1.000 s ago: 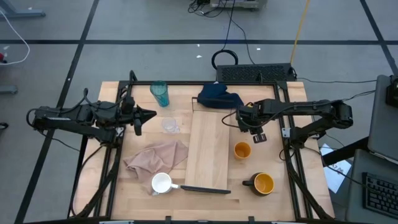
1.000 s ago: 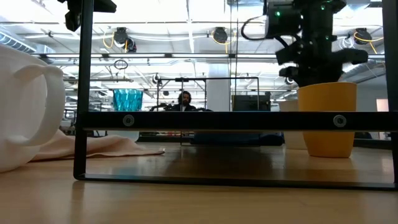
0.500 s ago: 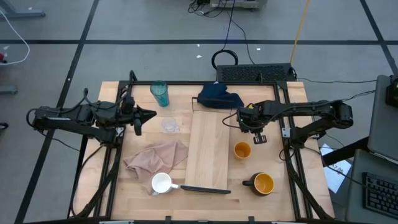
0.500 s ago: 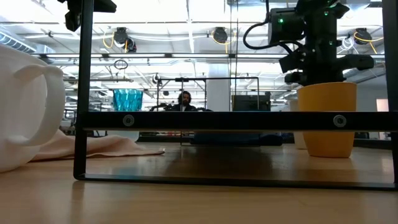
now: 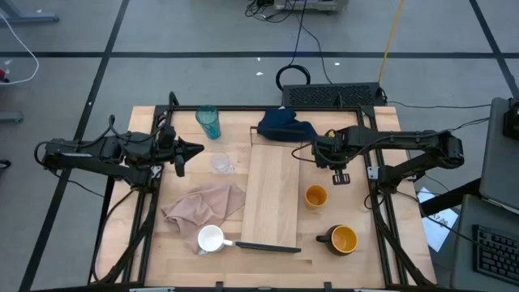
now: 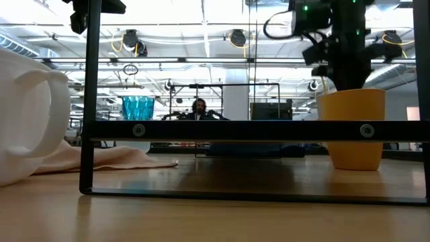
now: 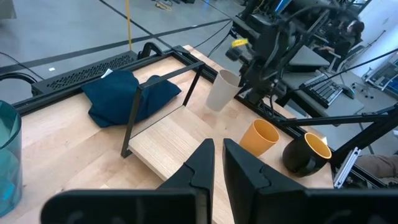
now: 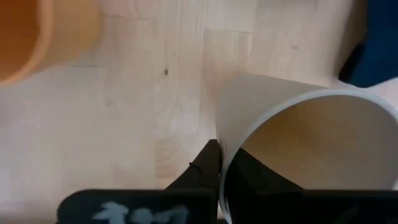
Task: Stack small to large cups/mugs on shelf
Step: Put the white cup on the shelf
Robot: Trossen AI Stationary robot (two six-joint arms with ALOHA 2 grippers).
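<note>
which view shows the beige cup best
The left wrist view: the beige cup shows whole and tilted, held off the table by the right gripper. The right wrist view shows only its rim, inside and part of its outer wall, up close. The high view hides it under the arm; the low view doesn't clearly show it.

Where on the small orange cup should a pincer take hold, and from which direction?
Probably from straight above, one finger inside the rim and one outside. The small orange cup stands upright, mouth open, with no handle, on the tabletop beside the shelf. The right pincer already grips the beige cup that way, by its rim.
</note>
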